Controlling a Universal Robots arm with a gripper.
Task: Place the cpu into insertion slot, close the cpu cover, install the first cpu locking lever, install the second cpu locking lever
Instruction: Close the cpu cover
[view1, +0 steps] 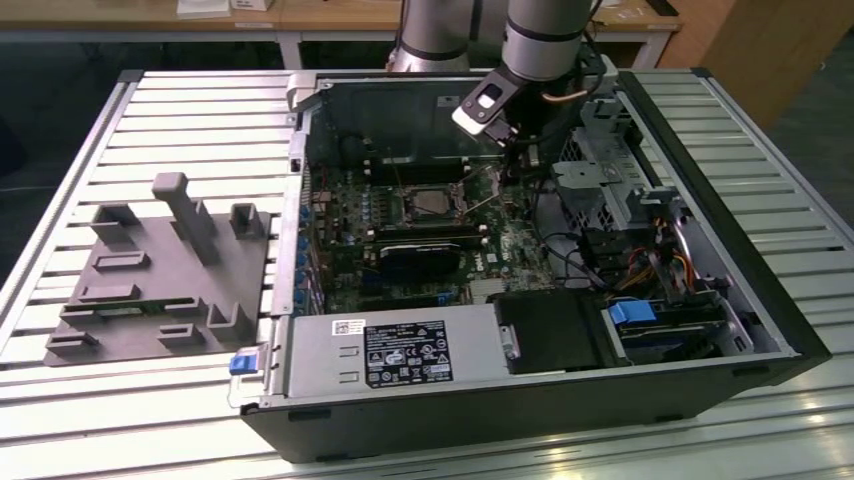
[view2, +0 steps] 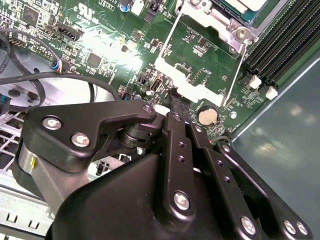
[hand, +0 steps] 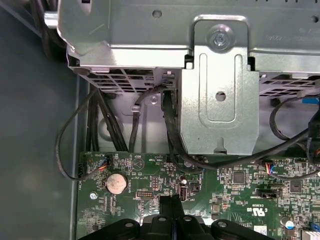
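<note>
Although the cpu (view1: 429, 203) sits in the insertion slot (view2: 227, 25), the cpu cover (view2: 197, 90) lies swung open; your hand (view2: 173, 97), fingers pinched narrowly together, is just beside its edge.

"Where does the exterior view stand?"

"High and far off, looking down on the whole open black metal computer case (view1: 534, 410)."

"And both wrist views?"

"Close behind the black gripper (view2: 174, 97) (hand: 172, 204), facing the green motherboard (view2: 195, 45) (hand: 220, 197). They share the round silver coin battery (view2: 206, 116) (hand: 116, 183) beside the jaws."

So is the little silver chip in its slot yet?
In. The exterior view shows the cpu lying flat inside the insertion slot on the motherboard, silver top facing up.
</note>
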